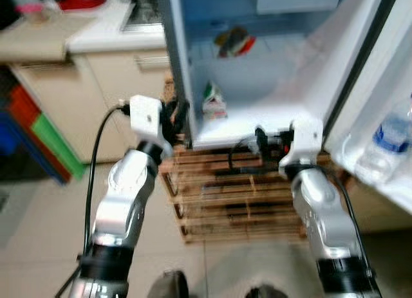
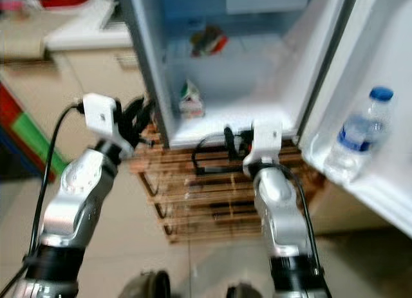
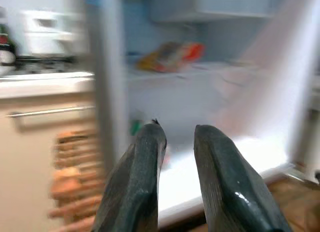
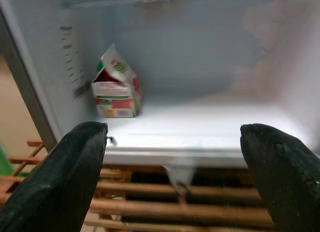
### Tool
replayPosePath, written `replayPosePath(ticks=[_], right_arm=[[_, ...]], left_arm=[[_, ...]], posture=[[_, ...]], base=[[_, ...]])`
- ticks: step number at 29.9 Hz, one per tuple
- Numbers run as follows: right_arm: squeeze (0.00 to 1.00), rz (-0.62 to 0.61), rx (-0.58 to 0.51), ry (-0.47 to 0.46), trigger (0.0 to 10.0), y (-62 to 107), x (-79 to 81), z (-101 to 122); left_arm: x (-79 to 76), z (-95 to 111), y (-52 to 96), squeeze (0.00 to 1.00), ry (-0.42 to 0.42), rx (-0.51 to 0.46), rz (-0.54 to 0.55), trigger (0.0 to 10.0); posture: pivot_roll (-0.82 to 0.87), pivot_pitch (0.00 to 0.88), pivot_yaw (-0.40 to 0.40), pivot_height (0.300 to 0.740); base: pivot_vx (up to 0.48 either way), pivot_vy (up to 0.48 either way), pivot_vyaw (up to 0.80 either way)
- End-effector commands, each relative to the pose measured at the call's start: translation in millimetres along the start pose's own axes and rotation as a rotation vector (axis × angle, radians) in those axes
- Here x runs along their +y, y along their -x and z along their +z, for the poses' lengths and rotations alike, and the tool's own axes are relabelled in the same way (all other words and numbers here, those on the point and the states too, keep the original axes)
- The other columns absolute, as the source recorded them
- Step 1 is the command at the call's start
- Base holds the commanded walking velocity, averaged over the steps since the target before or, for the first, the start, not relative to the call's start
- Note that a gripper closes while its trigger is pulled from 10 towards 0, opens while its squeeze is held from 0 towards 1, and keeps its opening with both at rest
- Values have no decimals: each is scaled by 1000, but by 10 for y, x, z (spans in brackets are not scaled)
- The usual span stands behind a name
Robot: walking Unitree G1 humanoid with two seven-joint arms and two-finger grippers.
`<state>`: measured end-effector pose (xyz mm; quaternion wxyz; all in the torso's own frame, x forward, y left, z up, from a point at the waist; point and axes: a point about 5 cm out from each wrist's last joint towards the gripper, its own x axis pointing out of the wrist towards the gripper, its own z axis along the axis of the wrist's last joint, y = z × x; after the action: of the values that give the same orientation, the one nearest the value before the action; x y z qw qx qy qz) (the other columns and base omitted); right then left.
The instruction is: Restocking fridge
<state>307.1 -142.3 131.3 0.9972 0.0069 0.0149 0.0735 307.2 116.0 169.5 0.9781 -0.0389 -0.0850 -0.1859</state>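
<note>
The fridge (image 1: 193, 66) stands open in front of me. A small red, green and white carton (image 1: 214, 102) (image 4: 116, 86) stands at the left of the bottom shelf. An orange snack bag (image 1: 235, 42) (image 3: 170, 56) lies on the shelf above. My left gripper (image 1: 172, 118) (image 3: 177, 134) hovers by the fridge's left wall, its fingers a narrow gap apart and holding nothing. My right gripper (image 1: 261, 140) (image 4: 172, 137) is wide open and empty, just before the bottom shelf's front edge (image 4: 190, 154).
A water bottle with a blue cap (image 2: 357, 134) sits in the open door's shelf on the right. A wooden slatted rack (image 1: 238, 201) lies under the fridge. Beige cabinets (image 1: 71, 98) and a counter stand to the left, with tiled floor below.
</note>
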Motion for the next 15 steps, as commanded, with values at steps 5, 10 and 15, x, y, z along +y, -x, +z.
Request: replayPosePath(ticks=[5,10,15], right_arm=[[0,0,-14,2,10000,0,0,31],[0,-7,-13,5,10000,14,-9,25],[0,-20,-4,13,10000,31,-29,-2]], left_arm=[[-42,71,-64,0,-14,-21,-26,10000],[-95,76,-68,0,13,-29,-72,10000],[-130,71,-85,0,24,-26,-118,10000]], posture=[[-42,0,73,740],[-65,0,87,740],[-73,0,99,740]], base=[[0,0,0],[0,-92,0],[0,-455,0]])
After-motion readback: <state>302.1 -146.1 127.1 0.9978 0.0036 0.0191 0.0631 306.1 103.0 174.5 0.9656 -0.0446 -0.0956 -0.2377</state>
